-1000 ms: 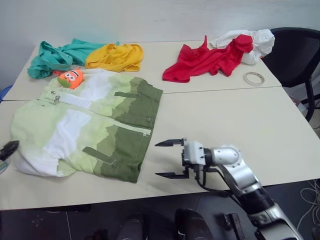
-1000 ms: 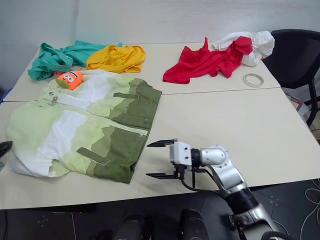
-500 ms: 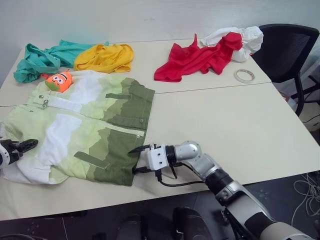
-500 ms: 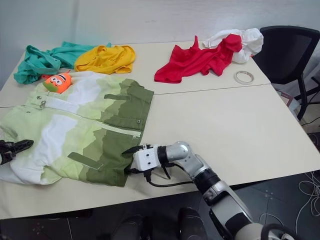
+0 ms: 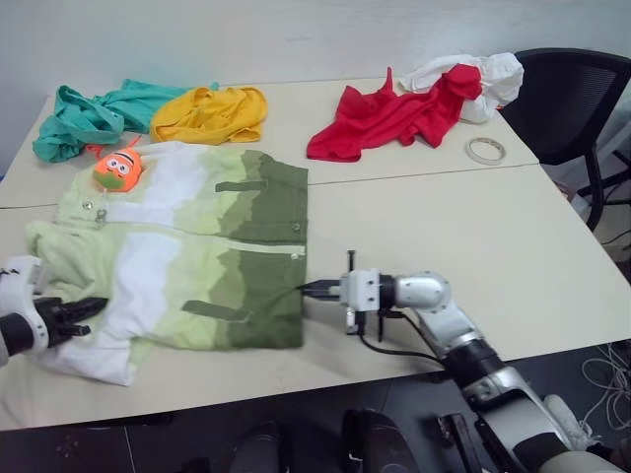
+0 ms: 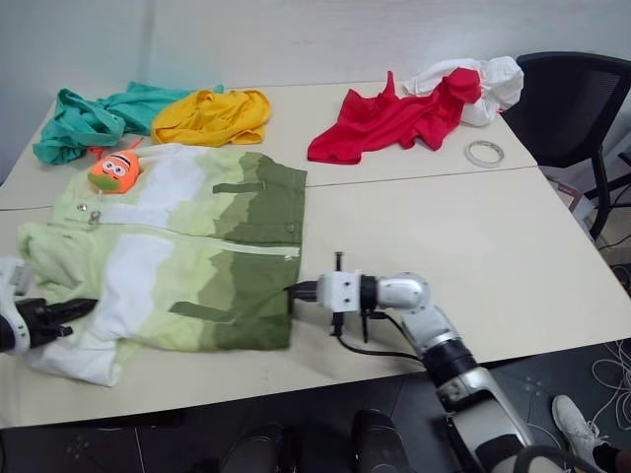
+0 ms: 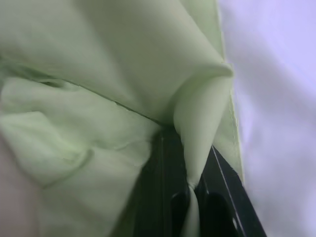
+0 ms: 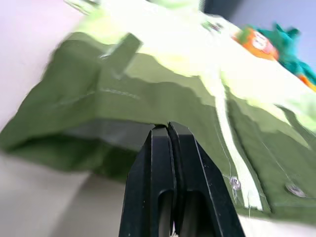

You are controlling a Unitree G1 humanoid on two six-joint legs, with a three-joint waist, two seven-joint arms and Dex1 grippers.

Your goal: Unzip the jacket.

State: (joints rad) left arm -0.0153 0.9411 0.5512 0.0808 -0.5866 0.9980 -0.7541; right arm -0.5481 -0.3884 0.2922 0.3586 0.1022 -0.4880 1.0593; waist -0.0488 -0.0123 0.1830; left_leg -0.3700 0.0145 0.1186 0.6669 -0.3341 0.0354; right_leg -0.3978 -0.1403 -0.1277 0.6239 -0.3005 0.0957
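Jacket (image 5: pixel 187 251) lay flat at table's (image 5: pixel 473 227) front-left, collar twd left edge, olive hem twd middle; white zipper (image 5: pixel 212 239) ran left-right across it. R gripper (image 5: pixel 317 290) sat at hem edge just front of zipper's end, fingers pressed together on the olive hem fabric. L gripper (image 5: pixel 74 313) at front-left corner, clamped on a fold of pale-lime cloth. Zipper pull not made out; judging by the layout, R arm was nearer the hem end, L nearer the collar.
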